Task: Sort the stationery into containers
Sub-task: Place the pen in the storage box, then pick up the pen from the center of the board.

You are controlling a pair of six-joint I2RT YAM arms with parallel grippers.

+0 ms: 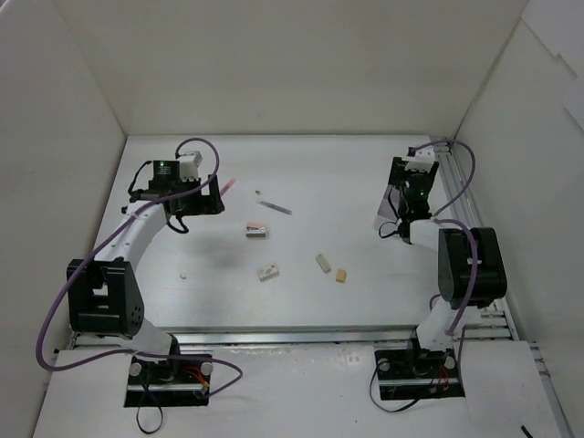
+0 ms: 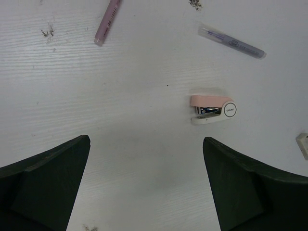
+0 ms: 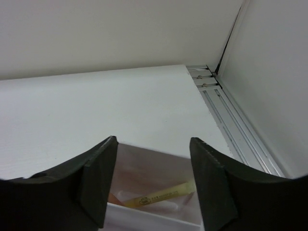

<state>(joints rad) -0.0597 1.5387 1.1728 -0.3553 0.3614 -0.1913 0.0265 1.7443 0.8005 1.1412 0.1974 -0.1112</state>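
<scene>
Left gripper hovers wide open and empty over the desk, with a pink pen, purple pen and small stapler lying apart ahead of it. Right gripper, likewise open and empty, hangs above the bin, which holds a yellow pen. A white eraser and beige eraser sit mid-desk

White table, white walls

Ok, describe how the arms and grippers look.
Left arm and right arm: white links, black joint blocks, purple cables looped alongside. A green light glows on the left wrist. Left gripper and right gripper have dark, wedge-shaped fingers.
</scene>
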